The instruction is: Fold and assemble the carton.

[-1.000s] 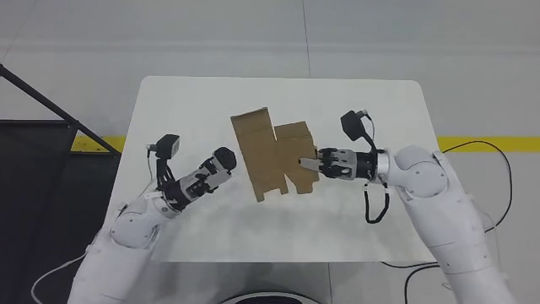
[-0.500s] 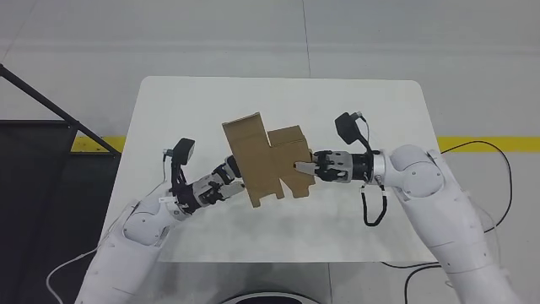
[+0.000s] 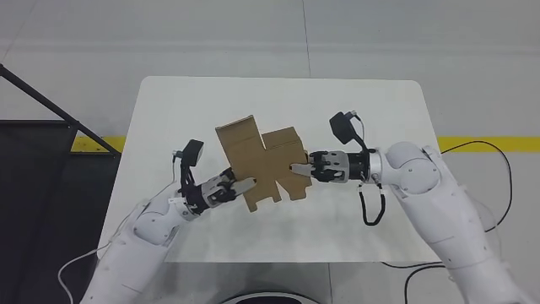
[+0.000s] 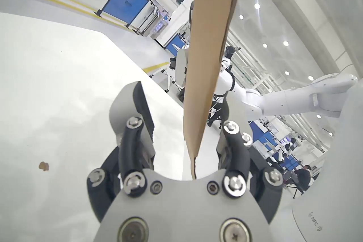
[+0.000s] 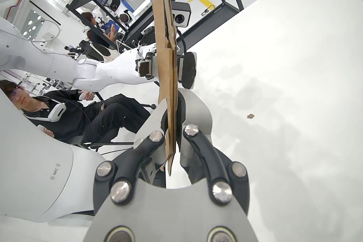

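Carton [image 3: 261, 165], flat brown cardboard blank, is held up over the middle of the white table [image 3: 169, 110] in the top view. Left gripper [image 3: 245, 184] is at its near-left edge and right gripper [image 3: 297, 169] at its right edge.

Left wrist view: carton [image 4: 207, 56] is seen edge-on, its lower edge running down between the spread fingers [image 4: 139, 101] of the left gripper [image 4: 184, 112], which clamp nothing. A small brown scrap [image 4: 43, 166] lies on the table.

Right wrist view: right gripper [image 5: 171, 112] is pinched tight on the carton [image 5: 164, 41] edge. Farther along the sheet, the left gripper [image 5: 167, 67] straddles it with pads apart. The scrap [image 5: 250, 116] lies on the table off to one side.
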